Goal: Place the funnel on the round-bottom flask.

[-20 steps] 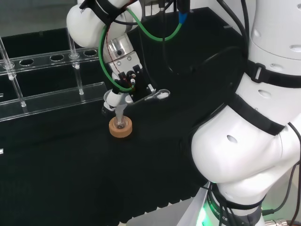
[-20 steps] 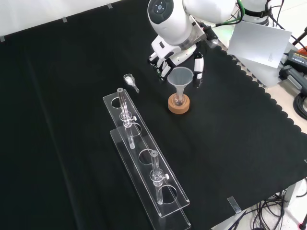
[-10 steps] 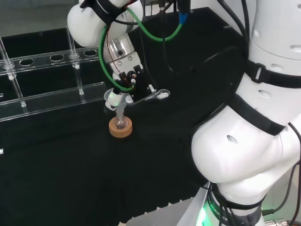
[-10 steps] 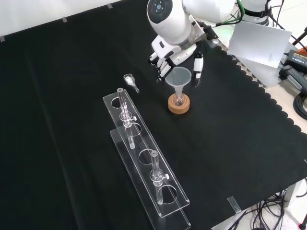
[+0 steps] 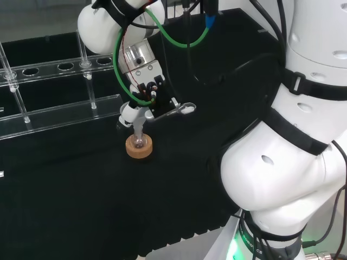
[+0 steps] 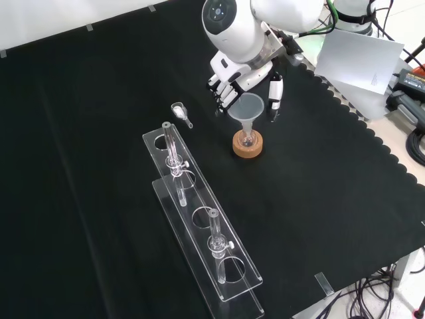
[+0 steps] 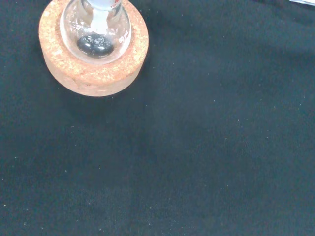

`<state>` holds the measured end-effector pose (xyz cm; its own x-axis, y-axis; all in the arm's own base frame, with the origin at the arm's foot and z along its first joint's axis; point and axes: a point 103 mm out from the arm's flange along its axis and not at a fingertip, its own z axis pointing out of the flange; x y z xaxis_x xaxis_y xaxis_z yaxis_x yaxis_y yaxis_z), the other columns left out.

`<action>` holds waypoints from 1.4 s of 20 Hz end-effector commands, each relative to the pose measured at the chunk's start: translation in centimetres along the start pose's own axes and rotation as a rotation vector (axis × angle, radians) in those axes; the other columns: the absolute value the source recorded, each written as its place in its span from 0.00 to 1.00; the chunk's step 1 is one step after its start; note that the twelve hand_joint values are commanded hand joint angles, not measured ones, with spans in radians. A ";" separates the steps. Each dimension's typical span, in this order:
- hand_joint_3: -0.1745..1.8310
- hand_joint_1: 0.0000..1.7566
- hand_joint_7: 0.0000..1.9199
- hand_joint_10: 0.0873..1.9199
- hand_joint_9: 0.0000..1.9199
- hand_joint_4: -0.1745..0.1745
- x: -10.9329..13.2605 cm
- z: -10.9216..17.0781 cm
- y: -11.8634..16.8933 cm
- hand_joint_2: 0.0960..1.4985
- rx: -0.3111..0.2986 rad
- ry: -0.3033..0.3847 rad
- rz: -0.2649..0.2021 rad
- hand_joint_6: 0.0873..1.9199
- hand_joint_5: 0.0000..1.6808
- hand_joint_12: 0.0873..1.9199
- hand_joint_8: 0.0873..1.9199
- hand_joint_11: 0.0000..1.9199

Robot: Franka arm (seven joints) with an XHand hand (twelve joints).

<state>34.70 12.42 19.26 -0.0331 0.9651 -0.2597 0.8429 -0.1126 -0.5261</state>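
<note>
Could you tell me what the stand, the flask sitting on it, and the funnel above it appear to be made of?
The stand looks like cork: tan, speckled and matte, with a grainy surface. The round-bottom flask seems to be clear glass, since the dark cloth shows through its shiny bulb, though clear plastic cannot be ruled out. The funnel is see-through with a faint milky sheen, either glass or plastic.
</note>
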 end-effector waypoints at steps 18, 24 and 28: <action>0.07 0.04 0.00 0.00 0.00 0.45 -0.5 -3.1 -2.6 0.34 -0.064 0.098 -0.046 0.00 0.00 0.56 0.00 0.00; 0.07 0.04 0.00 0.00 0.00 0.45 -1.7 -5.4 -3.4 0.35 -0.122 0.098 -0.039 0.00 0.00 0.56 0.00 0.00; 0.08 0.05 0.00 0.00 0.00 0.45 -2.4 -7.1 -3.6 0.35 -0.154 0.097 -0.023 0.00 0.00 0.56 0.00 0.00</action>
<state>34.99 12.44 25.18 -0.0116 0.9855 -0.1696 0.8962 -0.0650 -0.4388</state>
